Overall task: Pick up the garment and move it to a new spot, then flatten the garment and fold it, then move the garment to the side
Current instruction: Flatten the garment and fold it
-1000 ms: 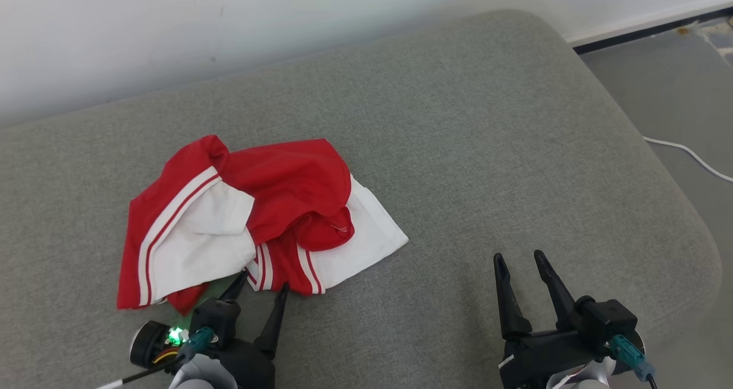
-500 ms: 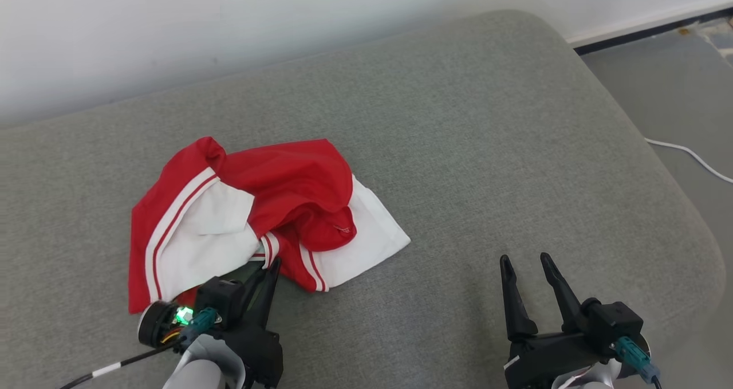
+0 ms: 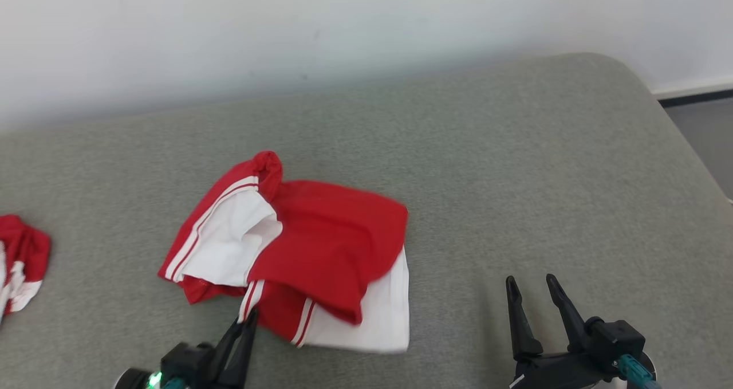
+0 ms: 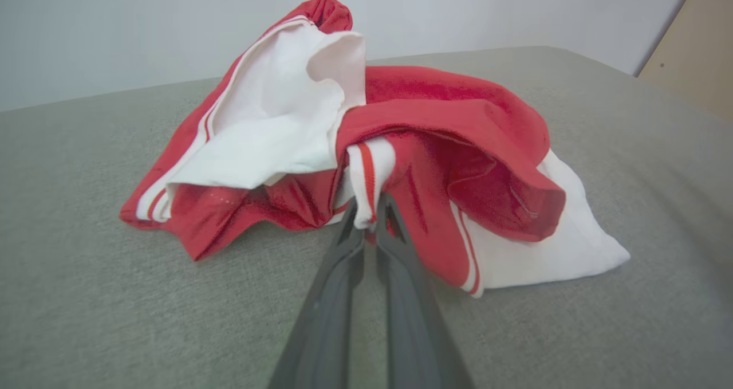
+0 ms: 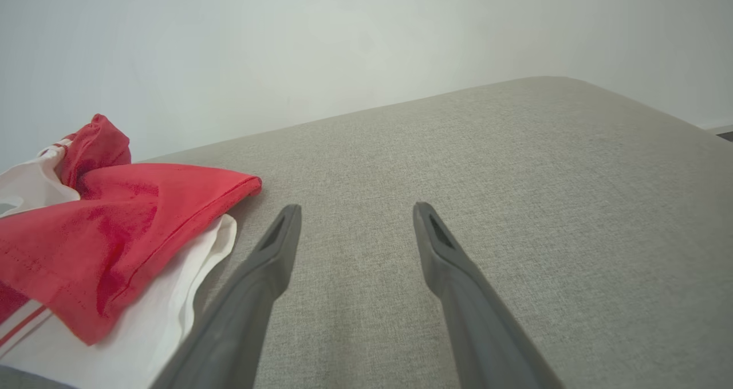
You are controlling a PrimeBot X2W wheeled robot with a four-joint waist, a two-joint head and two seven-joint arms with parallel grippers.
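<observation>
Garment [image 3: 320, 246], red w/ white panels & red-white striped trim, is seen lying crumpled on the grey cushion [image 3: 515, 148], left of centre in head view & toward the near edge. A red layer is folded over the top. One white panel is exposed at upper left, and another is spread flat at lower right. At the far corner of the heap, red cloth is bunched into a small peak.

Left gripper [image 3: 247, 320] is set at the garment's near edge, its fingers pressed together & pinching a striped fold of the hem. In left wrist view the left gripper [image 4: 366, 217] is shown w/ a white strip bearing a red stripe clamped btwn the two tips. Behind the pinch the cloth is seen rising in loose folds: white panel to that view's left, red flap & white corner to its right. A green light [image 3: 153, 380] is lit on the wrist at the bottom edge of head view.

Right gripper [image 3: 530, 280] is held over bare cushion to the right of the garment, apart from it, w/ fingers spread & nothing btwn them. In right wrist view, grey fabric is seen through the gap of the right gripper [image 5: 356, 211], and the garment's red flap & white panel are seen at that view's left.

A second red-white cloth [image 3: 20, 263] is cut off by head view's left edge, well apart from the garment. A pale wall [image 3: 343, 28] is seen behind the cushion, w/ a strip of floor [image 3: 704, 131] at far right.
</observation>
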